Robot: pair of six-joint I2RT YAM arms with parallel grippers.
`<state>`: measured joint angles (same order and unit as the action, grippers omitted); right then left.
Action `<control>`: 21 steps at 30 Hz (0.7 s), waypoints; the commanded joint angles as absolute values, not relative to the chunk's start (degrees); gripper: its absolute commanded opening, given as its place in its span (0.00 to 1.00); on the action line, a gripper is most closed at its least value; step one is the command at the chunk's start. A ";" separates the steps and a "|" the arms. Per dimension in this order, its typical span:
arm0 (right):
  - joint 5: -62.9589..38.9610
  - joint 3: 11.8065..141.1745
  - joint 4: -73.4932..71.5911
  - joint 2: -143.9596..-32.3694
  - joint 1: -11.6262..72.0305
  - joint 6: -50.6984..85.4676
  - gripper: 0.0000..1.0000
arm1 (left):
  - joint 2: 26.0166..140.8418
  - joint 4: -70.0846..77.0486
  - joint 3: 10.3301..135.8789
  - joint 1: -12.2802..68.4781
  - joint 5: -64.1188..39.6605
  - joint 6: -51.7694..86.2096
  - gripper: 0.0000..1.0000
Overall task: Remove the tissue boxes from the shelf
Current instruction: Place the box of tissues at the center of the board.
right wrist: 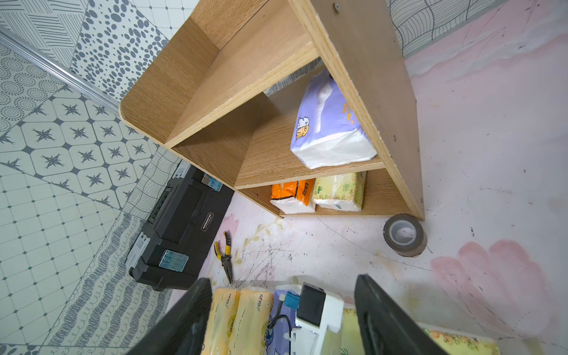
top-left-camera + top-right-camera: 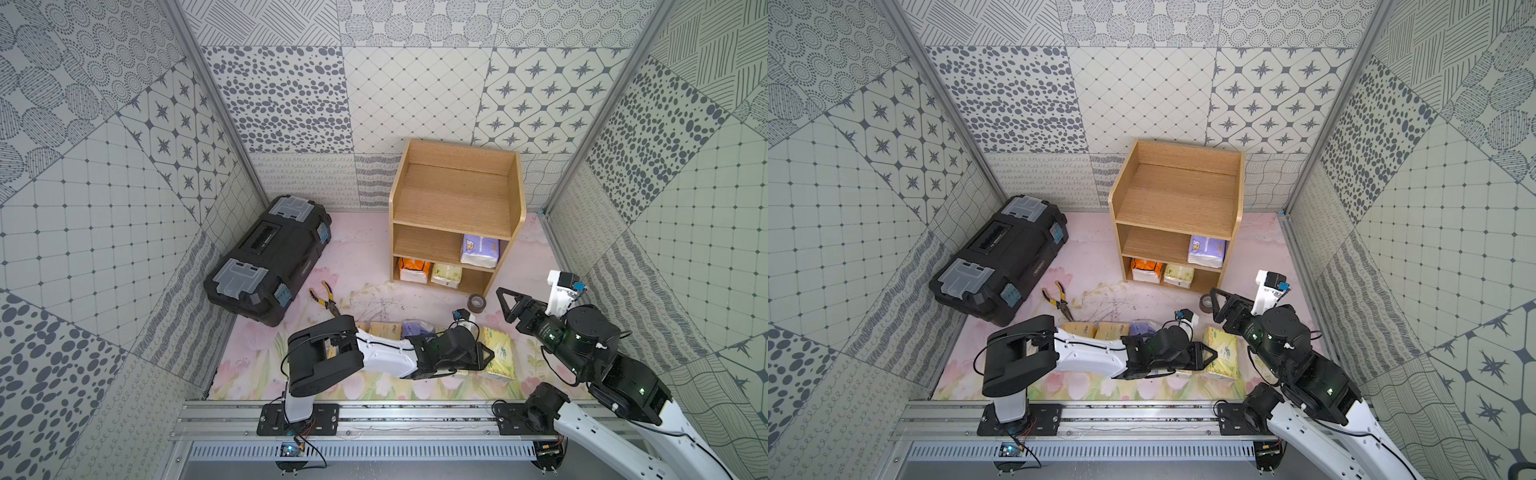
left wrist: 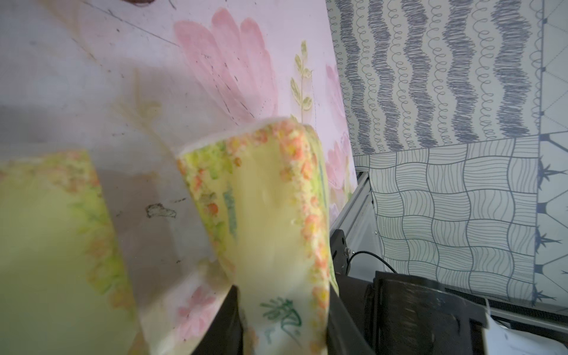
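We count three tissue packs left in the shelf (image 2: pixel 453 199), upper centre: lavender pack (image 2: pixel 480 249) mid-tier, orange pack (image 2: pixel 413 269) and pale green pack (image 2: pixel 446 275) below. Removed packs (image 2: pixel 384 330) lie on the surface (image 2: pixel 365 249), lower centre. There our left end effector (image 2: pixel 487 356) pinches a yellow-green pack (image 2: pixel 500 353), and our right end effector (image 2: pixel 506 305) gapes empty.

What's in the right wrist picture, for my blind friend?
A wooden shelf holds a lavender tissue pack on its middle tier, with an orange pack and a yellow-green pack below. The open right gripper faces it; a tape roll stands nearby.
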<state>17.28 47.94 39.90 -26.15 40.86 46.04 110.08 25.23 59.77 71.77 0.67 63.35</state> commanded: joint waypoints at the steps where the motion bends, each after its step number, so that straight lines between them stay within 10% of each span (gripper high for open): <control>1: 18.37 48.12 39.90 -25.06 40.92 45.93 0.77 | 113.38 20.08 63.95 72.08 4.49 61.68 0.21; 9: 18.61 47.54 41.37 -24.64 40.87 46.62 0.77 | 111.11 15.23 64.52 73.65 10.63 60.65 0.30; 15: 18.72 45.74 41.61 -24.42 40.87 47.79 0.77 | 104.26 12.32 62.01 74.28 16.71 59.68 0.63; 21: 18.54 44.30 41.62 -24.53 40.88 49.02 0.76 | 97.71 10.66 58.56 74.95 21.26 59.35 0.72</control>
<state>18.04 45.06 42.70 -25.10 40.86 47.97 102.15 13.85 60.47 74.32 13.32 61.34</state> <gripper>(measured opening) 0.764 0.718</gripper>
